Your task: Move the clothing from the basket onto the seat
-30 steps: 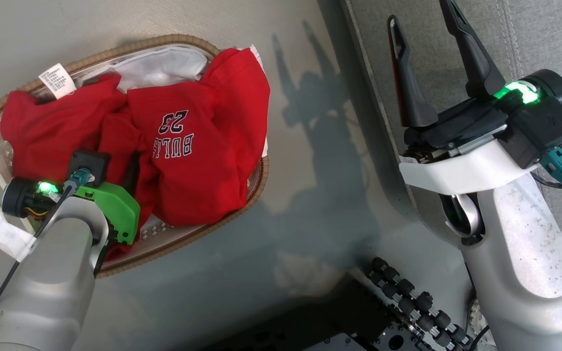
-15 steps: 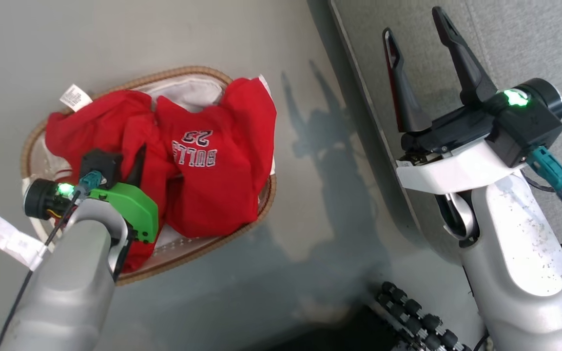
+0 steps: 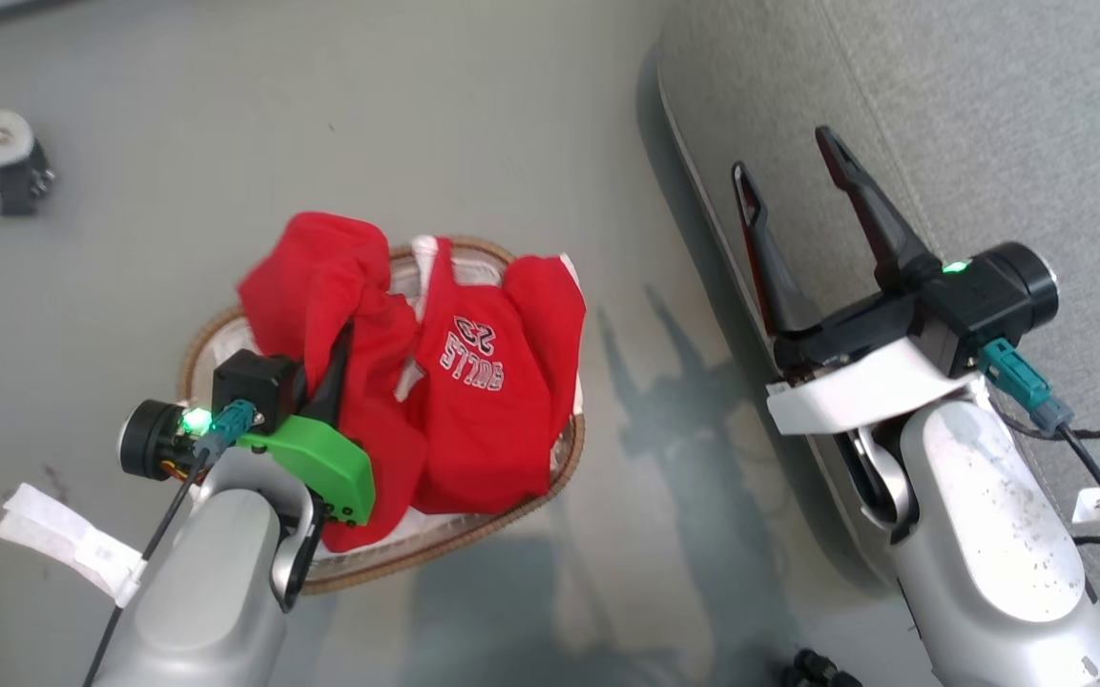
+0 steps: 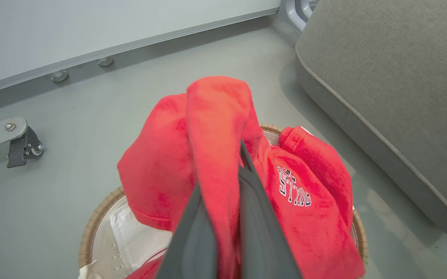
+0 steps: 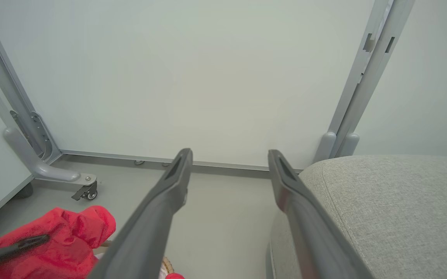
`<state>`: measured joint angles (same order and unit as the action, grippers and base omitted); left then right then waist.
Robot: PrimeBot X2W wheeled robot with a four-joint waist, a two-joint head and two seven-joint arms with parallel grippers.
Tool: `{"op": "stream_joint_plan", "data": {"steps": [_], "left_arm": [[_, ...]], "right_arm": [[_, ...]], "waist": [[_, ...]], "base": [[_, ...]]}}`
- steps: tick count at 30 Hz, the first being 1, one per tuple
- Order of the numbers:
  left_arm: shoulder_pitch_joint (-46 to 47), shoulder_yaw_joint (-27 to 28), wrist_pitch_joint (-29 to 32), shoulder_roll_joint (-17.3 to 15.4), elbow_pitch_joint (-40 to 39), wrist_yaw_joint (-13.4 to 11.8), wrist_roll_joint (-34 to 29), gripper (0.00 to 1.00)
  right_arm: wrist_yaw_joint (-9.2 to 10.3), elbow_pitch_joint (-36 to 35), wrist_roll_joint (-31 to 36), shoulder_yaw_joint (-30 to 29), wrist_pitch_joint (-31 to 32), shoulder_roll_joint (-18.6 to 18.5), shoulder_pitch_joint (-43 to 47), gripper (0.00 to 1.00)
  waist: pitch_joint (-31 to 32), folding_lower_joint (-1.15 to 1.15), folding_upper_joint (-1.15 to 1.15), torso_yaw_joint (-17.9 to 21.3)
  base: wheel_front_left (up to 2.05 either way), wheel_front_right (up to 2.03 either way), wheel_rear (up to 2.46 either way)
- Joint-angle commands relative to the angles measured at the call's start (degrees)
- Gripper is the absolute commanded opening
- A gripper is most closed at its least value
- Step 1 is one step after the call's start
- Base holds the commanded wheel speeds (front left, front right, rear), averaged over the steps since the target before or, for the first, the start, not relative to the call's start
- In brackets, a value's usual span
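**A:** Since the grey sofa seat [image 3: 941,114] is where the clothing goes, why does the right hand [image 3: 783,157] hang by its edge?

**B:** Standing ready, I'd judge. Its fingers are spread wide with nothing between them, near a likely spot for the drop.

**A:** And the basket [image 3: 473,549]?

**B:** It sits on the floor just beside the seat, which keeps the carry short. Both red pieces are at it. The BULLS jersey [image 3: 502,382] lies inside with its lettering upside down, draped over the rim on the seat's side.

**A:** The plain red garment [image 3: 321,277]?

**B:** It is bunched up above the rim, with its lower end hanging into the basket. The left hand [image 4: 231,166] is clenched on a fold of it, fabric pinched between the two dark fingers. That looks like a grip for lifting it clear.

**A:** What about the room?

**B:** There is a pale wall panel [image 5: 207,77] behind and a smooth grey-green floor [image 3: 416,114] showing soft shadows. A grey metal frame leg on a caster [image 4: 25,145] stands well apart from the basket.
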<state>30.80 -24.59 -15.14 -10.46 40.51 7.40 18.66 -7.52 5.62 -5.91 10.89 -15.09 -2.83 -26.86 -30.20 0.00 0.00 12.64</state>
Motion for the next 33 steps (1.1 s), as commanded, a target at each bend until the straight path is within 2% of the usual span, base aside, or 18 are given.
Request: {"op": "stream_joint_plan", "data": {"steps": [1,20,33], "left_arm": [[-1.4,0.5,0.0,0.3,-1.4,0.2,-0.4,0.00],[-9.6,5.3,0.0,4.6,-16.2,0.2,-3.1,0.00],[-12.5,7.1,0.0,6.0,-21.1,0.2,-3.6,0.00]], "right_arm": [[0.06,0.4,0.3,-0.3,-0.1,-0.2,1.5,1.00],[0.06,4.5,-0.7,1.1,-0.1,-1.2,11.9,1.00],[0.06,6.8,-1.6,3.0,-0.1,-1.4,17.6,1.00]], "waist": [[6.3,0.00,0.00,-3.2],[21.2,0.00,0.00,-7.3],[27.9,0.00,0.00,-8.2]], "base": [[0.00,0.00,0.00],[0.00,0.00,0.00],[0.00,0.00,0.00]]}}
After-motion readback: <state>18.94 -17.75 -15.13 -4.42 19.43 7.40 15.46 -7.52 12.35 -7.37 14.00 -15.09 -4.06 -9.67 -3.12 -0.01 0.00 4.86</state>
